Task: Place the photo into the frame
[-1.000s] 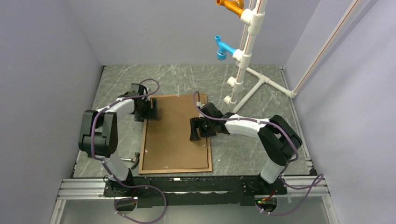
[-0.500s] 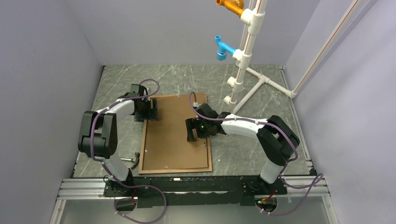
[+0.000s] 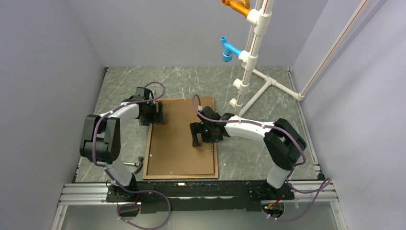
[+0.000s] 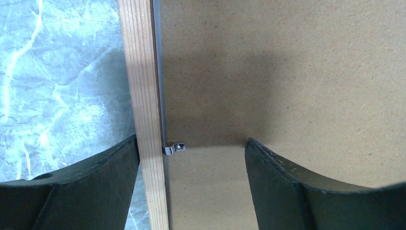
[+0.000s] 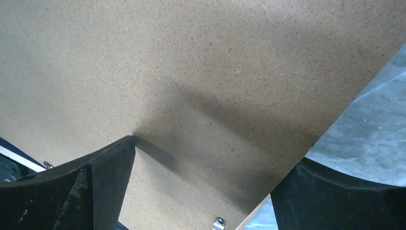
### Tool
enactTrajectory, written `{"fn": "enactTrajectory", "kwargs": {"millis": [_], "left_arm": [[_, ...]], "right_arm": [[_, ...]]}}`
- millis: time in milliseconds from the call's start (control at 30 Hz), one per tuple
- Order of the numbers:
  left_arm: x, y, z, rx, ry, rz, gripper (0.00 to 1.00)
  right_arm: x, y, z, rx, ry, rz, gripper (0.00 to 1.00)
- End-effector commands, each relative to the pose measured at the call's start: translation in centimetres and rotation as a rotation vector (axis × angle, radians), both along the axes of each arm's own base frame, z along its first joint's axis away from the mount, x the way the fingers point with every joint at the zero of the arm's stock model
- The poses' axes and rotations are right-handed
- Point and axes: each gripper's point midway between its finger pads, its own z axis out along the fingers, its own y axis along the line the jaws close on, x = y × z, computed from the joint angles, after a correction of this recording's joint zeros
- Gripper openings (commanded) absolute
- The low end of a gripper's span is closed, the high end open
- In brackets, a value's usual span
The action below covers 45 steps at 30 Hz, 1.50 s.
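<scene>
Plainly, the frame (image 3: 181,176) lay flat on the grey marbled table (image 3: 253,158), between the two arms and just beyond their bases. Its brown wood face was up and the plain brown backing board (image 3: 179,139) lay partly over its right rail. Its long axis ran from the near edge of the table toward the back wall, leaning slightly. The far short end sat a little to the right of the near one on the left side. The short rails lay across the table, one nearest the arm bases, the other pointing at the back wall.

The left gripper (image 3: 157,114) hung over the far left corner of the frame. In the left wrist view its jaws stood wide apart (image 4: 191,143) and straddled the pale wooden left rail (image 4: 141,96). One finger was outside the rail over the table, the other over the board, with nothing clasped between them. A small metal clip (image 4: 174,149) sat on the rail's inner edge, lying onto the board.

The right gripper (image 3: 197,135) was over the right half of the board, in the far part of the frame. In the right wrist view its fingers were spread wide (image 5: 215,151) above the bare fibreboard and held nothing. Another clip (image 5: 218,223) showed near the board's right edge.

A white pipe stand (image 3: 249,62) with a blue fitting (image 3: 229,49) and an orange fitting (image 3: 235,6) stood at the far right, apart from the frame.
</scene>
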Motion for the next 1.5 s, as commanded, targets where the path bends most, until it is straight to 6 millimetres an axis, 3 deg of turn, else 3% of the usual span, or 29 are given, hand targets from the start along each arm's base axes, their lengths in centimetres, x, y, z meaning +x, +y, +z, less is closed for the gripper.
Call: {"fn": "enactTrajectory", "kwargs": {"millis": [0,400,867,1167,1467], "left_arm": [[-3.2,-3.4,-0.2,-0.119,0.104,-0.051,0.81],[-3.5,-3.1,-0.5,-0.117,0.112,-0.044,0.81],[-3.7,-2.8,-0.4,-0.108,0.103,-0.023,0.8],[-4.4,-1.6,-2.0,-0.046,0.14,0.025,0.75],[-4.4,-1.5,-2.2,-0.048,0.141,0.048,0.72]], "right_arm": [[0.5,-3.2,0.4,-0.205,-0.097,0.057,1.0],[0.8,-4.0,2.0,-0.226,-0.112,0.023,1.0],[0.1,-5.1,2.6,-0.188,-0.096,-0.001,1.0],[-0.3,-5.3,3.2,-0.119,-0.089,-0.009,1.0],[-0.9,-5.8,3.1,-0.051,-0.087,-0.044,1.0]]}}
